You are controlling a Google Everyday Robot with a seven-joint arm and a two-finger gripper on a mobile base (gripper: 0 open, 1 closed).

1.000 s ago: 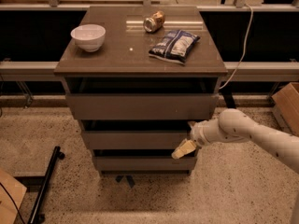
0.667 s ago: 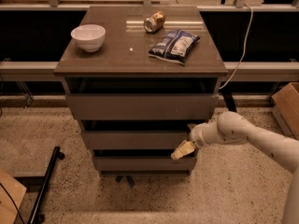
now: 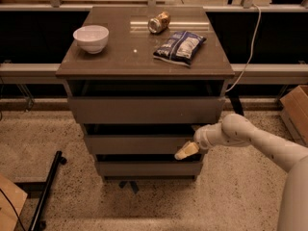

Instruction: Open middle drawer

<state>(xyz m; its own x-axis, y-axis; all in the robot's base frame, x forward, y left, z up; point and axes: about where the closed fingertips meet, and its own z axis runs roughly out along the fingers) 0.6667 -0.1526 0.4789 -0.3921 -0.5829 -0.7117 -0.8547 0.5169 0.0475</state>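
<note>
The middle drawer (image 3: 139, 144) is the grey-brown flat front between the tall top drawer front (image 3: 144, 109) and the bottom drawer front (image 3: 147, 168) of a small cabinet. A dark gap shows above it. My gripper (image 3: 187, 150), pale yellow at its tip, is at the right end of the middle drawer front, against its lower right corner. My white arm (image 3: 250, 138) reaches in from the right.
On the cabinet top (image 3: 115, 57) stand a white bowl (image 3: 91, 38), a tipped can (image 3: 158, 22) and a chip bag (image 3: 180, 46). A cardboard box (image 3: 296, 110) is at the right, a black stand (image 3: 45, 194) on the floor at the left, and a white cable (image 3: 248, 47) hangs behind.
</note>
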